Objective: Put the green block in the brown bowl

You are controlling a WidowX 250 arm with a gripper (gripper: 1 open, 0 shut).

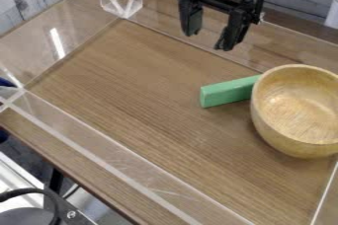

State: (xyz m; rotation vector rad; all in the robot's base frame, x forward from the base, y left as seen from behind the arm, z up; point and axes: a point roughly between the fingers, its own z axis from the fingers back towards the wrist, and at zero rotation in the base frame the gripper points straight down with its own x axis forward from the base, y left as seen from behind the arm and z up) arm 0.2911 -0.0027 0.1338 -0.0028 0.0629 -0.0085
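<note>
The brown bowl (298, 110) is taken as the landmark; it is seen at the right side of the wooden bench (119, 96), resting upright with its thick rim and pale grain visible, and nothing is seen inside it. Nearer the camera than the bowl, a clear plastic wall (119, 155) is seen running along the front edge of the bench, with dark equipment partly shown below it at the lower left corner. To the left of the bowl, the green block (230, 91) is found lying flat on the bench, angled so that its right end lies against or just beside the bowl's outer wall; actual contact cannot be told. Beyond the bowl, up and to its left, the black gripper (211, 30) is held above the bench, pointed downward. Its fingers (191, 19) are spread apart and released, and nothing is gripped between them. The gripper is kept well apart from the block. Farther left of the bowl, at the back wall, a small clear angled bracket (121, 2) is seen.
</note>
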